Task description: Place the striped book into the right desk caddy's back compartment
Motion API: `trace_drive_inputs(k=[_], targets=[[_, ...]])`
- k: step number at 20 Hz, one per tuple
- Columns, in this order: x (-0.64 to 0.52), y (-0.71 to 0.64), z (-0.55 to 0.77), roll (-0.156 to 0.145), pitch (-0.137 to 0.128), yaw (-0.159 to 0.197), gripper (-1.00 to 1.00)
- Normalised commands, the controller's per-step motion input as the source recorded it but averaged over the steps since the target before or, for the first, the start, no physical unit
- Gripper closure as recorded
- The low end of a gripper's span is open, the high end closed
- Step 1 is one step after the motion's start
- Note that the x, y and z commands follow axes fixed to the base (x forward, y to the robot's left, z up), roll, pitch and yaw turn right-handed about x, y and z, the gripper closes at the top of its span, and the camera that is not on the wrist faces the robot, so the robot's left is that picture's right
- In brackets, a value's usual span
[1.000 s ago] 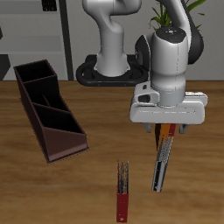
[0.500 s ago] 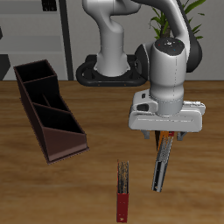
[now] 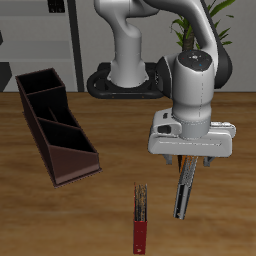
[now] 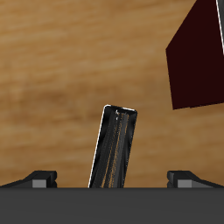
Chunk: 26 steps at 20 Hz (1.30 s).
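Gripper [image 3: 190, 158] hangs right over the striped book [image 3: 184, 190], low, w/ the white hand body hiding the book's far end in the exterior view. Fingers [image 4: 40, 178] spread wide apart in the wrist view, one tip each side, and the book [image 4: 114, 149] lies between them w/ clear wood on both sides. Nothing pinched, nothing touching the pads as far as I can see. Can't tell how much height is left above the book.

Book stands on edge on the table [image 3: 110, 210], long axis running roughly front-to-back, a bit angled, near the table's front edge. A sliver of orange book [image 3: 189, 152] peeks out just under the hand, right by the striped one's far end. A red book [image 3: 140, 218] lies beside the striped book, a bit nearer the front edge, not touching.

The right desk caddy [image 3: 57, 125] sits well apart from the book, across the table, farther back. Back compartment [image 3: 38, 84] is its far end; dark corner of the red book shows in the wrist view too.
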Motion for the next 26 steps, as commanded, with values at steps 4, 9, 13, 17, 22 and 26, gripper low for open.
trace_drive_inputs(k=[4,9,13,17,22,26], targets=[[0.14,-0.06,0.04,-0.005,0.019,-0.029,-1.00],[0.09,-0.01,-0.12,-0.006,0.022,-0.006,-1.00],[0.03,0.01,-0.25,0.003,0.029,0.009,-1.00],[0.00,0.00,-0.21,0.003,0.027,0.006,-1.00],[-0.05,-0.01,-0.19,0.016,0.034,-0.007,-1.00],[-0.04,-0.03,-0.25,0.022,0.064,-0.012,-1.00]])
